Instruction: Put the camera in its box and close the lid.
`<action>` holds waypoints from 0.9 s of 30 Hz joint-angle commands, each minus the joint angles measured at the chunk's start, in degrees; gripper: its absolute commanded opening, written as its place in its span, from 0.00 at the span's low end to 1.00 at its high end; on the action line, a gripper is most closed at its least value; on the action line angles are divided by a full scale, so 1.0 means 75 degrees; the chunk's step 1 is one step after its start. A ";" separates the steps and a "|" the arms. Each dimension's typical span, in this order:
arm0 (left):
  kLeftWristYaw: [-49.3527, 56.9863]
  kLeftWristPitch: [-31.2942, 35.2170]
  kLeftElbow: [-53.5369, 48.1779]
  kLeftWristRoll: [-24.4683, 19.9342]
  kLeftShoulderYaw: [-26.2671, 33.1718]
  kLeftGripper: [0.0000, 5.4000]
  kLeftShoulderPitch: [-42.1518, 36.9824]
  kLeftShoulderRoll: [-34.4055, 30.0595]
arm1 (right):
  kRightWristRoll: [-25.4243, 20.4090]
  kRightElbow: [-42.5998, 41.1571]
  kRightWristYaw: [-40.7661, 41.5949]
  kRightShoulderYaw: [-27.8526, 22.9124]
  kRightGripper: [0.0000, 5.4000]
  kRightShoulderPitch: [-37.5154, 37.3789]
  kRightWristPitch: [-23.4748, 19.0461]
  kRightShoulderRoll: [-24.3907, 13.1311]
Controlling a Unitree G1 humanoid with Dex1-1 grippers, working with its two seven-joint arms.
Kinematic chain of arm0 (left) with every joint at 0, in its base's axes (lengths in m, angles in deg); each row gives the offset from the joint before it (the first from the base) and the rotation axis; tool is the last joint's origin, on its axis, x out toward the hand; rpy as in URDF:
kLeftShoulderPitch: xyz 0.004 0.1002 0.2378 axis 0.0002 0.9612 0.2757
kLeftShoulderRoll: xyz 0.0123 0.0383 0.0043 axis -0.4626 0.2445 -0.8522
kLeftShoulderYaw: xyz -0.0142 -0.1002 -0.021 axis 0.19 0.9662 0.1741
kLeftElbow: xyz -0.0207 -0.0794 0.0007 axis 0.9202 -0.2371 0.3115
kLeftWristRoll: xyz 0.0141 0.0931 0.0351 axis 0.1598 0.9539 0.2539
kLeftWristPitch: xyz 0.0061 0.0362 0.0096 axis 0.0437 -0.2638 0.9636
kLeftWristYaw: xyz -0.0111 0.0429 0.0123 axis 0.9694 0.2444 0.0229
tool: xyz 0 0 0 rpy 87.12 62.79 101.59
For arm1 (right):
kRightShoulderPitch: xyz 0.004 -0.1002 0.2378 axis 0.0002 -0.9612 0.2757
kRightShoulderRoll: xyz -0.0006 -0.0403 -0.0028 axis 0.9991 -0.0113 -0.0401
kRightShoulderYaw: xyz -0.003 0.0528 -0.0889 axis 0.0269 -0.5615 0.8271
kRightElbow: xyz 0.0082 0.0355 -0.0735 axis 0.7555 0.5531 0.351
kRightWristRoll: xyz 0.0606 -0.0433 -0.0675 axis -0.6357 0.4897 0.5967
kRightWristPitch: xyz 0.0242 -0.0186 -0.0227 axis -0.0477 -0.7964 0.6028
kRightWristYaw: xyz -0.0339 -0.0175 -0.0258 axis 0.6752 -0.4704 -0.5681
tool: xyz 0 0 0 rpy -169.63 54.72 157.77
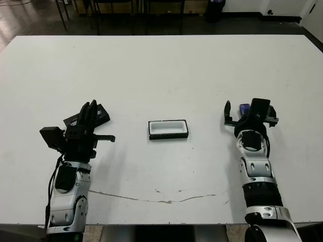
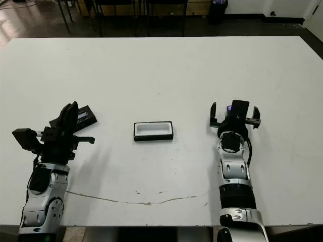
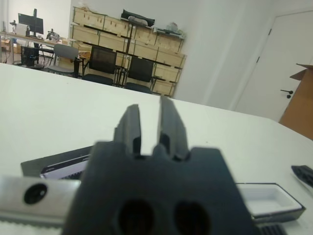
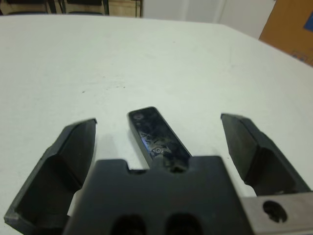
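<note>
White table (image 1: 161, 70): right gripper (image 4: 161, 142) jaws wide, straddling the camera (image 4: 155, 134).

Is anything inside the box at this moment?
No. The box lies open at the table's middle, and only its white lining shows. The camera lies on the table between the open right pincer's fingers; the lid lies by the left pincer, partly covered.

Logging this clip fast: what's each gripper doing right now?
Left gripper: shut, empty, above the lid.
Right gripper: open, empty, fingers either side of the camera.
</note>
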 commanded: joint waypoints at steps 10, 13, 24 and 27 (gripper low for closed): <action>-0.0095 0.0085 0.0092 -0.0034 0.0031 0.00 0.0134 -0.0037 | 0.0080 0.0198 -0.0242 0.0109 1.00 -0.0460 -0.0768 0.0163; -0.0095 0.0078 0.0092 -0.0017 0.0021 0.00 0.0144 -0.0038 | 0.0133 0.0150 -0.0221 0.0169 1.00 -0.0528 -0.0994 0.0162; -0.0127 -0.0076 0.0172 0.0035 -0.0006 0.00 0.0177 0.0006 | -0.0339 -0.1074 0.0541 -0.0125 1.00 -0.1217 -0.1430 -0.0225; -0.0121 -0.0050 0.0161 0.0019 -0.0007 0.00 0.0191 0.0007 | -0.0561 -0.1688 0.1000 -0.0240 1.00 -0.1529 -0.1826 -0.0465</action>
